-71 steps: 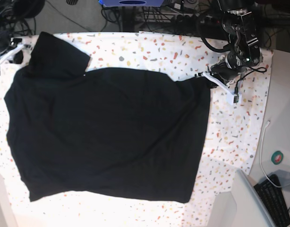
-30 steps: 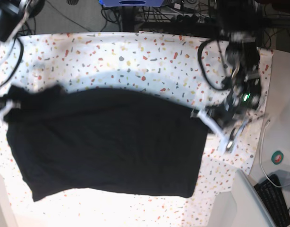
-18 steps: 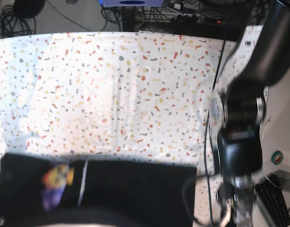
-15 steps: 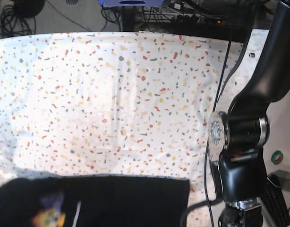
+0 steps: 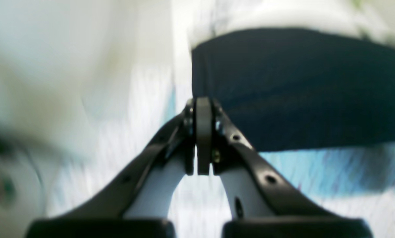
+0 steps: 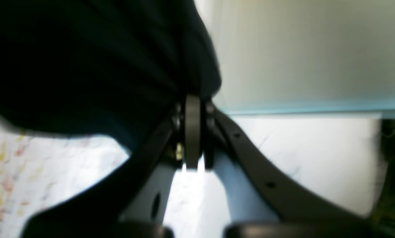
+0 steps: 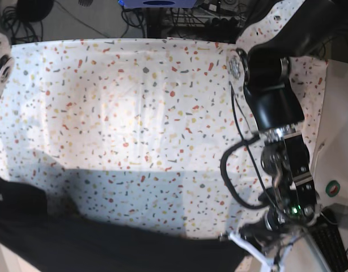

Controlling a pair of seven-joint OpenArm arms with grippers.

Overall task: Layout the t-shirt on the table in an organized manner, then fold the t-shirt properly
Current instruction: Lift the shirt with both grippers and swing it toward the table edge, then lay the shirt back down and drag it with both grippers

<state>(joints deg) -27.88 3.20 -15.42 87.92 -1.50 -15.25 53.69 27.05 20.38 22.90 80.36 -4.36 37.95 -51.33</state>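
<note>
The black t-shirt (image 7: 106, 243) is stretched in a band along the near edge of the speckled table (image 7: 134, 113); its print and tag are hidden. My left gripper (image 7: 237, 242) is at the shirt's right end. In the left wrist view it (image 5: 203, 105) is shut on the edge of the t-shirt (image 5: 299, 89). My right gripper (image 6: 192, 99) is shut on a bunched part of the t-shirt (image 6: 85, 59). In the base view it is at the far left edge, out of frame. Both wrist views are blurred.
The left arm (image 7: 270, 96) reaches over the table's right side, with a black cable loop (image 7: 228, 170) hanging from it. A plain grey-white surface to the right holds a keyboard (image 7: 332, 241) and a green tape roll (image 7: 332, 188). Cables lie behind the table (image 7: 191, 14).
The shirt lay flat across the table. Both grippers have lifted it by its ends at the near edge. The print that showed briefly is now hidden, and the left arm has swung.
</note>
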